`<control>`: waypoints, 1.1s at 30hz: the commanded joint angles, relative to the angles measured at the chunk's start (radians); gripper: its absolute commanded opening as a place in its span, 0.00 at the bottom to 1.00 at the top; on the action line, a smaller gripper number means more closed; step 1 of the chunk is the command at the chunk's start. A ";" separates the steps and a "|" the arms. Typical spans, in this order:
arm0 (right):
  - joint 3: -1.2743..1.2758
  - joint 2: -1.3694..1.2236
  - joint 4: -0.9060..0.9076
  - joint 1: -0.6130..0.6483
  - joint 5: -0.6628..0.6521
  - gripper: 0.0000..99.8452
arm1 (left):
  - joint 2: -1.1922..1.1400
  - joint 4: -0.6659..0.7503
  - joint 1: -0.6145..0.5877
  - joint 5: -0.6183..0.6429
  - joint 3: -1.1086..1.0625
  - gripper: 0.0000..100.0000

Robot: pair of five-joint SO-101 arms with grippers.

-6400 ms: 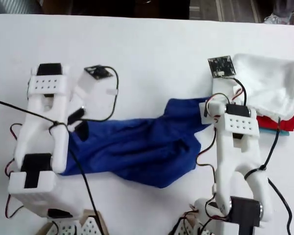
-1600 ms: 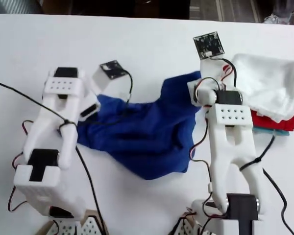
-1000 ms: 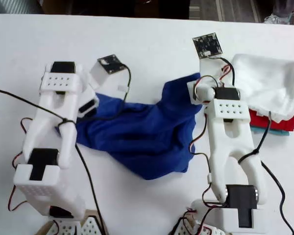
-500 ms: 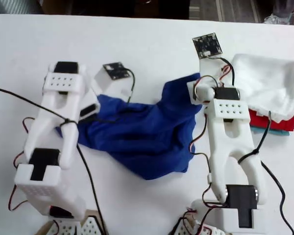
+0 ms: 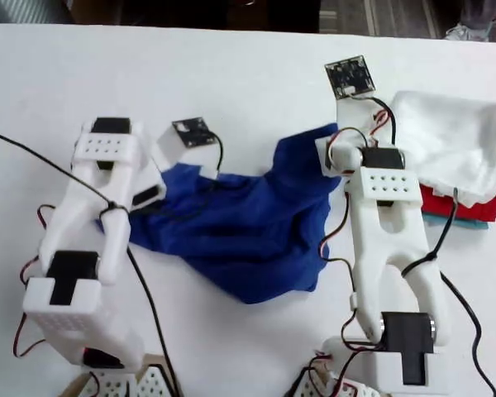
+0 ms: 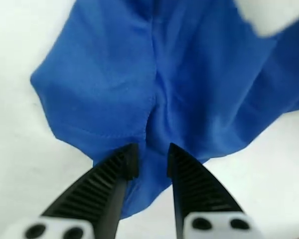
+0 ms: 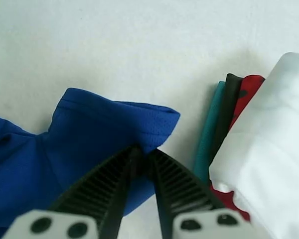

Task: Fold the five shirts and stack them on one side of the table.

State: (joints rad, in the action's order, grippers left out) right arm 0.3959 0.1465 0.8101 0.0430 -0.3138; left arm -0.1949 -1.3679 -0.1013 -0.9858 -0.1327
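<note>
On the left, the left gripper (image 6: 150, 157) is settling a little nearer its own base than half a second ago, after travelling inward and away from the base over the past several seconds. Its fingers are standing almost closed with a ridge of blue cloth running between them, so it is apparently pinching the near left edge of the blue shirt (image 5: 240, 231). That shirt is lying crumpled across the middle of the table (image 5: 256, 74), and it is looking shorter and more bunched than six seconds ago, when it was stretching wide between the two arms; its lower lobe is sagging toward the robot. Further right, the right gripper (image 7: 142, 152) is keeping its place over the last second, its fingers closing together on the hemmed corner of the shirt, close beside the stack (image 5: 463, 149) of folded shirts with a white one on top and red, black and teal edges showing under it. Judging by this, the arms are bringing the two held ends closer and dragging the cloth into place for a fold, but the fold itself is not yet forming, and this fifth shirt is waiting to be flattened before it joins the stack.
</note>
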 commanded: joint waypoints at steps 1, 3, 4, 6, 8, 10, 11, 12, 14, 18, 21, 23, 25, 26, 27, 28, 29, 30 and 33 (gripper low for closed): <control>-0.052 0.012 -0.015 -0.002 0.003 0.02 | 0.008 0.043 -0.020 -0.008 0.001 0.11; -0.052 0.012 -0.015 -0.002 0.003 0.02 | 0.008 0.066 -0.029 -0.008 0.002 0.09; -0.052 0.012 -0.015 -0.002 0.003 0.02 | 0.008 0.072 -0.031 -0.008 0.002 0.05; -0.052 0.008 -0.015 -0.002 0.003 0.02 | 0.014 0.069 -0.025 -0.008 0.004 0.03; -0.052 0.008 -0.016 -0.002 0.003 0.02 | 0.017 0.071 -0.021 -0.008 0.005 0.02; -0.052 0.008 -0.016 -0.002 0.003 0.02 | 0.017 0.063 -0.021 -0.002 0.031 0.03; -0.052 0.007 -0.016 -0.002 0.003 0.02 | 0.017 0.055 -0.021 0.000 0.050 0.03; -0.052 0.007 -0.016 -0.002 0.003 0.02 | 0.017 0.038 -0.021 0.000 0.076 0.03; -0.052 0.005 -0.016 -0.002 0.003 0.02 | 0.015 -0.002 -0.025 0.000 0.131 0.03; -0.052 0.007 -0.016 -0.002 0.003 0.02 | 0.008 -0.064 -0.020 0.000 0.157 0.04; -0.052 0.005 -0.016 -0.002 0.003 0.02 | 0.005 -0.141 -0.008 -0.008 0.156 0.14; -0.052 0.005 -0.016 -0.001 0.003 0.02 | 0.005 -0.164 -0.003 -0.008 0.156 0.21; -0.052 0.005 -0.016 -0.001 0.003 0.02 | 0.005 -0.144 -0.008 -0.008 0.153 0.24; -0.052 0.005 -0.016 -0.001 0.003 0.02 | 0.006 -0.120 -0.011 -0.009 0.142 0.24; -0.052 0.007 -0.016 -0.001 0.003 0.02 | 0.006 -0.098 -0.015 -0.012 0.131 0.24; -0.052 0.007 -0.016 -0.001 0.003 0.02 | 0.006 -0.077 -0.018 -0.031 0.116 0.24; -0.052 0.007 -0.016 -0.001 0.003 0.02 | 0.006 -0.052 -0.021 -0.054 0.093 0.24; -0.052 0.007 -0.016 -0.001 0.003 0.02 | 0.006 -0.025 -0.028 -0.068 0.067 0.24; -0.052 0.007 -0.016 -0.001 0.003 0.02 | 0.006 0.074 -0.046 -0.086 -0.005 0.24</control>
State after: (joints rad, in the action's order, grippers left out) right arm 0.3959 0.1465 0.8101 0.0430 -0.3138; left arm -0.1949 -1.3755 -0.1258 -1.0518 -0.1036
